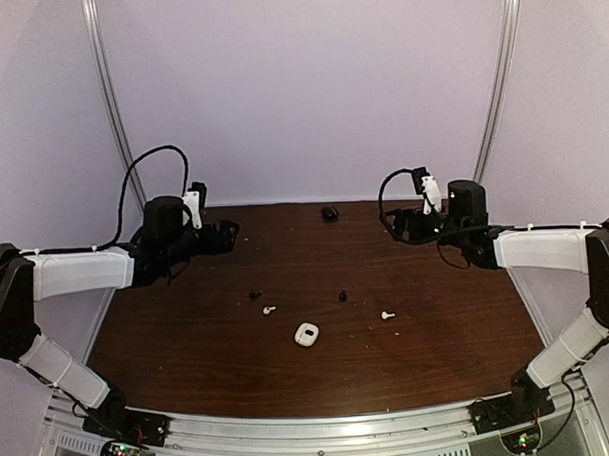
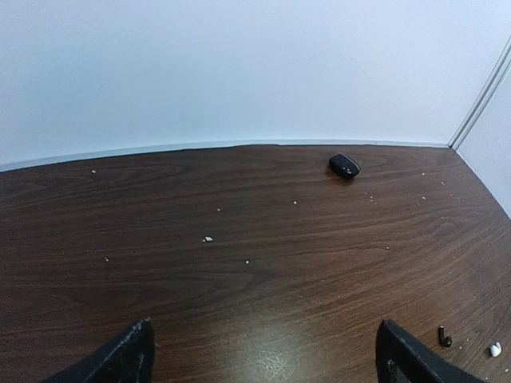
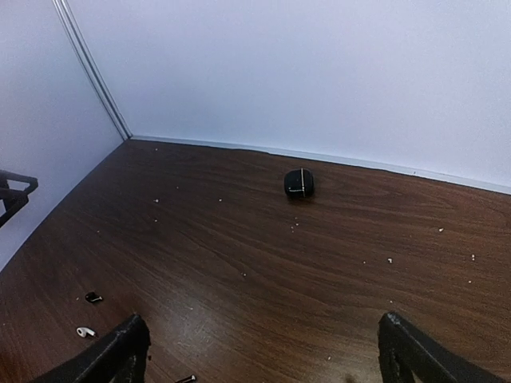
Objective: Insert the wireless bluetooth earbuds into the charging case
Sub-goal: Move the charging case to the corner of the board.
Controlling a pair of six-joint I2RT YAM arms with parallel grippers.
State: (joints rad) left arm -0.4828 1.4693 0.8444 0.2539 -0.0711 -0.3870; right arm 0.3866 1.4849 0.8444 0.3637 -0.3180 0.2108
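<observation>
Wireless bluetooth earbuds, four tiny pieces, loose at mid-desk on the dark brown wood-grain desk (image 1: 188,332), well apart from both arms. To the left, black earbud (image 1: 255,294) with white short-stemmed earbud (image 1: 268,310) just beside it, nearer the bases. To the right, second black earbud (image 1: 343,296) and second white earbud (image 1: 388,314), near each other, not touching. Small white rounded charging case (image 1: 307,334) between the two pairs, slightly nearer the bases. Small black rounded case (image 1: 329,212) at the far edge, by the wall.

Plain pale walls (image 1: 300,88) on three sides, with metal corner posts (image 1: 104,85). Pale crumbs (image 2: 207,238) scattered over the desk, seen best in the wrist views.

White earbuds lying flat, long axes roughly left to right across the desk. Black ones too small for any heading.

Left jaws and right jaws both released wide, grasping nothing, held above the far left and far right of the desk.

Left wrist view: black case, plus one black and one white earbud at lower right. Right wrist view: black case with a pale seam line, earbuds at lower left. White case seen from the top camera only.
</observation>
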